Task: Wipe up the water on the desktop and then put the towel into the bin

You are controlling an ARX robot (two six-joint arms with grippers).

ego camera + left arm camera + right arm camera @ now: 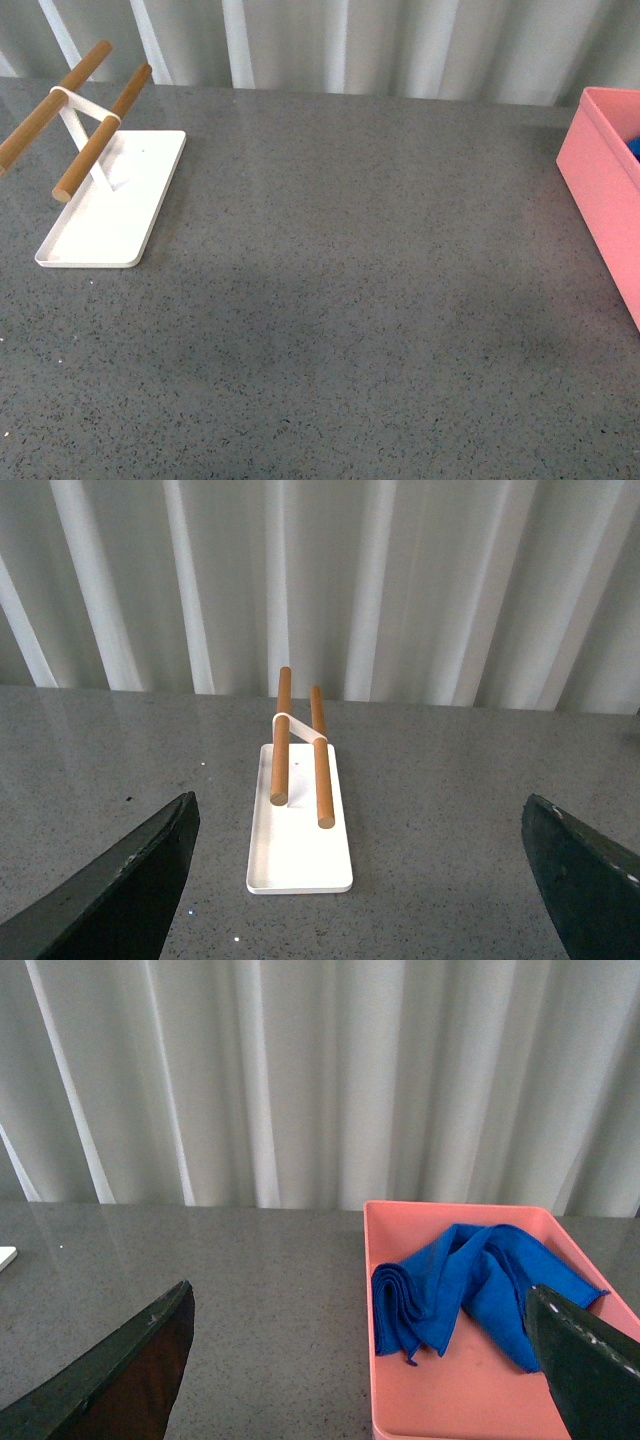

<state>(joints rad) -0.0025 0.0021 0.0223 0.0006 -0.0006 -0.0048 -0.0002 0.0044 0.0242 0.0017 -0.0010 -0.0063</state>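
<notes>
1. The towel (pixel 470 1285) is seen crumpled inside the bin (pixel 455 1400), at three o'clock on the desktop (pixel 340 300), so the job looks done.
2. The left gripper (pixel 360 880) is held wide open and empty, facing the white tray (pixel 298 865) at ten o'clock.
3. The right gripper (pixel 365 1360) is held wide open and empty too, facing the bin.
4. No water is seen.

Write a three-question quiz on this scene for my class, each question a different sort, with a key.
1. True or false: the towel lies in the bin.
2. How many rods stand over the tray? A one, B two, C three.
3. Fill in: both grippers, left and right, are ____.

Key: 1 true; 2 B; 3 open, holding nothing.
</notes>
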